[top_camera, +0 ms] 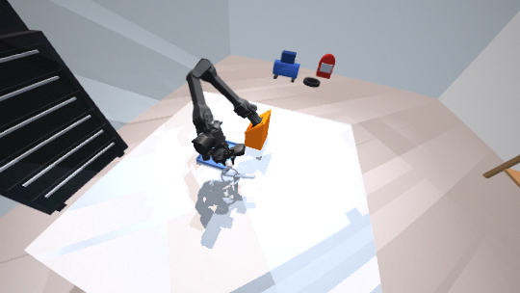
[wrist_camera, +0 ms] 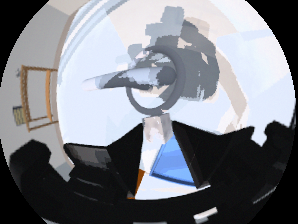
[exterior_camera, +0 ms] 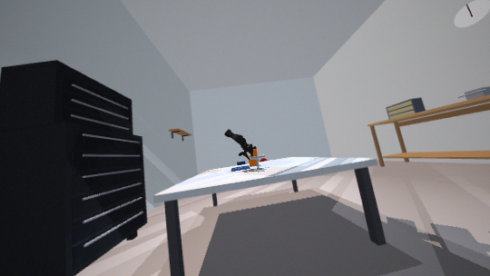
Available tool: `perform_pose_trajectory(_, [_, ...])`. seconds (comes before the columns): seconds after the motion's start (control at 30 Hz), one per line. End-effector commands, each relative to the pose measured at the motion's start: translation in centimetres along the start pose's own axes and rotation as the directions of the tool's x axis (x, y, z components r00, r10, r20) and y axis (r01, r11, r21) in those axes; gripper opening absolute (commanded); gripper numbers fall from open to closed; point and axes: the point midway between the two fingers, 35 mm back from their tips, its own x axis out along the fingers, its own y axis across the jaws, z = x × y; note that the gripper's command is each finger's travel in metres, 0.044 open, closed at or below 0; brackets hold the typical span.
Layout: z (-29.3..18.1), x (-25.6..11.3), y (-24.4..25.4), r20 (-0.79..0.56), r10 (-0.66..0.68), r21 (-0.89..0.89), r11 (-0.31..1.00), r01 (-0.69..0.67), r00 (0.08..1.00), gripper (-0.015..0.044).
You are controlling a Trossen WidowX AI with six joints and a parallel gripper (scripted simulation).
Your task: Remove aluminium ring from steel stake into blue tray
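The gripper (top_camera: 229, 162) (wrist_camera: 157, 128) is shut on the ring's small pale tab (wrist_camera: 157, 131). The grey ring (wrist_camera: 156, 111) stretches away from the fingertips in the wrist view. The stake's pale cross-bar (top_camera: 247, 176) (wrist_camera: 111, 80) crosses the ring's left side there, and its right end lies within the ring's outline. The ring appears still around the stake; its height on the post cannot be told. The steel stake (exterior_camera: 258, 163) stands upright in the exterior view. The blue tray (top_camera: 204, 162) (exterior_camera: 240, 168) (wrist_camera: 172, 161) lies beside the stake, partly hidden by the arm in the top view.
An orange block (top_camera: 256, 138) (exterior_camera: 252, 162) stands by the arm's base, behind the stake and near the tray. All stand on the white table (top_camera: 308, 193) (exterior_camera: 281, 174). The arm's folded links hang above the tray. A black drawer cabinet (top_camera: 53, 120) stands beyond the table's left edge.
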Motion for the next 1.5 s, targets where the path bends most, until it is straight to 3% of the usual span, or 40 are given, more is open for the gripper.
perform_pose_trajectory(0.0, [0.1,-0.3,0.5,0.0,-0.024,-0.008,1.0,0.024,1.0,0.0])
perform_pose_trajectory(1.47, [0.3,0.1,3.3,-0.011,-0.208,-0.036,0.978,0.207,0.978,0.0])
